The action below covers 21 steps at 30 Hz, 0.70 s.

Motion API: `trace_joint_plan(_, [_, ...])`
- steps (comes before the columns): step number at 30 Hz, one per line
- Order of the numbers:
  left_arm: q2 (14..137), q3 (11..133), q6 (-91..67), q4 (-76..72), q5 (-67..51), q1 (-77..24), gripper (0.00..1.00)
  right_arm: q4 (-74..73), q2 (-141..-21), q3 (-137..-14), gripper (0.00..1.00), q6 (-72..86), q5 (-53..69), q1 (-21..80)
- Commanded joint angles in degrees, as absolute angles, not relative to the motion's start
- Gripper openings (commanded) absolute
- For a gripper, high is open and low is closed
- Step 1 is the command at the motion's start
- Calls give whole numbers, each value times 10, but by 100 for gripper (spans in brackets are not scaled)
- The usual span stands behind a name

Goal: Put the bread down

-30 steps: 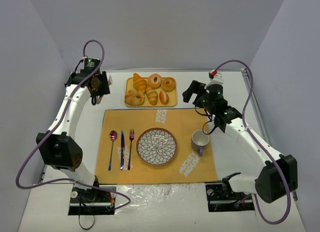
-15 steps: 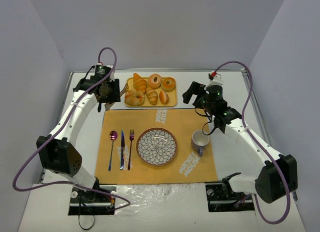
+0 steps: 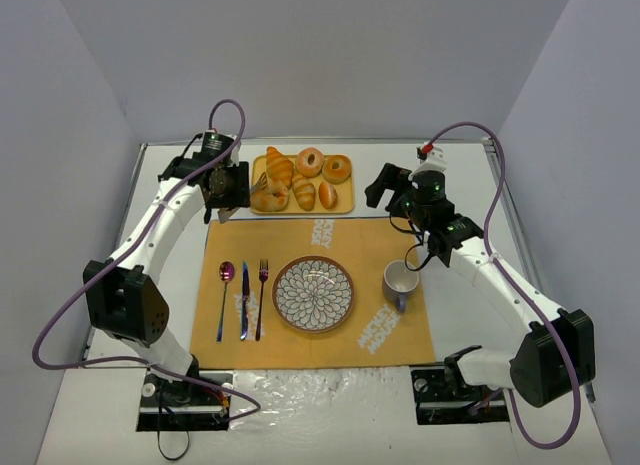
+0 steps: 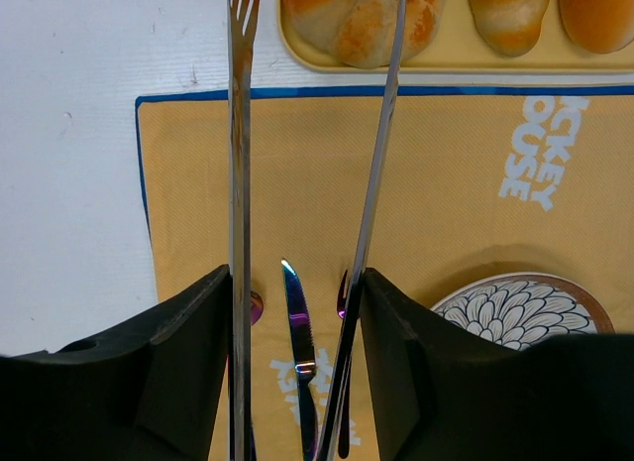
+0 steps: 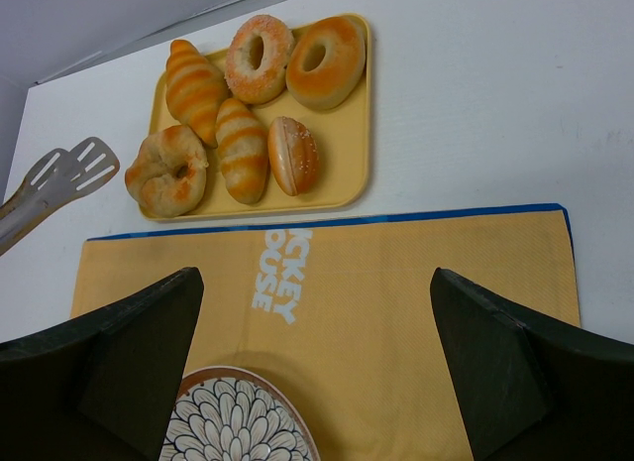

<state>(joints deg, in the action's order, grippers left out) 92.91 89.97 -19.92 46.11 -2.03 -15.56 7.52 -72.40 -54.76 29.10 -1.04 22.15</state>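
Note:
The bread is a knobbly golden bun at the front left corner of the yellow tray. It also shows in the right wrist view and at the top of the left wrist view. My left gripper is shut on metal tongs. The tongs are open; one arm reaches over the bread and the other is over the table left of the tray. My right gripper is open and empty above the placemat.
The tray also holds croissants, two ring donuts and a small bun. On the orange placemat lie a patterned plate, a mug, a spoon, a knife and a fork.
My left arm has swung right, from the table's far left to the tray's left edge, carrying the tongs up to the bread. The right arm has not moved.

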Motion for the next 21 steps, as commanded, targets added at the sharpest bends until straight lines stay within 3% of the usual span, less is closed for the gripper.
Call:
trace_joint_plan(1, [929, 920, -207, 439, -6, -163, 47, 125, -711, -543, 96, 294, -12, 220])
trace_joint_plan(21, [990, 943, -226, 433, 35, -195, 47, 134, -698, -525, 96, 298, -10, 219])
